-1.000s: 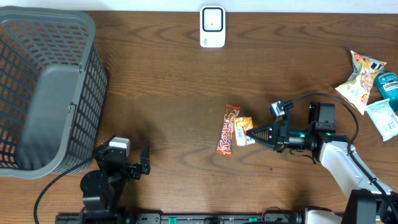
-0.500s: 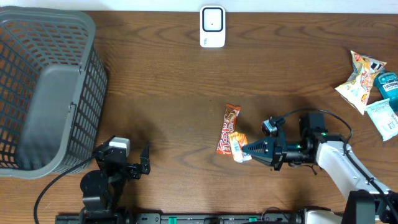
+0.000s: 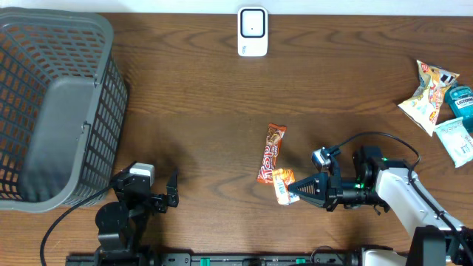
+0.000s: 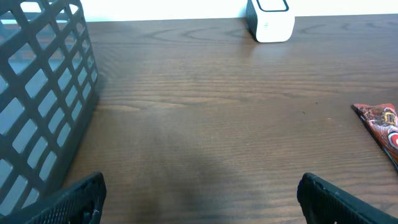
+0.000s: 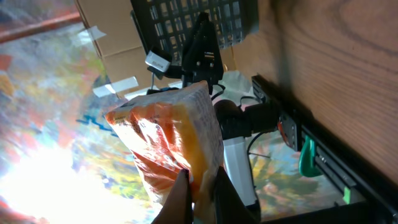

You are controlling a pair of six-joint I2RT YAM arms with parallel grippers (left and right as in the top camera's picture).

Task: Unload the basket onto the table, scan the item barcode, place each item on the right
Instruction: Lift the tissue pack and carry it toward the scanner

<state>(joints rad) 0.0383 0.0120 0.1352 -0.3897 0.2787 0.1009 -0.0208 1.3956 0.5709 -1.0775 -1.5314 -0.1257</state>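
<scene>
"Checking the right claw (image 3: 294, 191) – what's diff vs 1 s ago?"
"Arm's swung twd the near edge. Claw's clenched on the orange packet (image 3: 283, 185), same grip as before. Pkt was level w/ the middle of the candy bar (image 3: 270, 154), on its right. Now it's by the bar's near end."
"Touching the bar?"
"Can't tell from overhead; they look edge to edge. Wrist cam: pkt pinched at one edge betw. the fingers (image 5: 180, 196), the rest sticking out past the tips."
"Left claw (image 3: 164, 196)?"
"Released, jaws wide, sitting near-left over the worktop (image 3: 192, 111). No change."
"Scanner?"
"White scanner (image 3: 252, 31) at the far edge, about centre, well apart from the pkt. Candy bar lies roughly betw. pkt & scanner."
"Other stuff?"
"Grey basket (image 3: 103, 44) far left, just beside the left arm. At the right edge: snack bags (image 3: 427, 92) & a blue bottle (image 3: 462, 98), apart from both claws. Black cable (image 3: 384, 137) loops over the right arm."
</scene>
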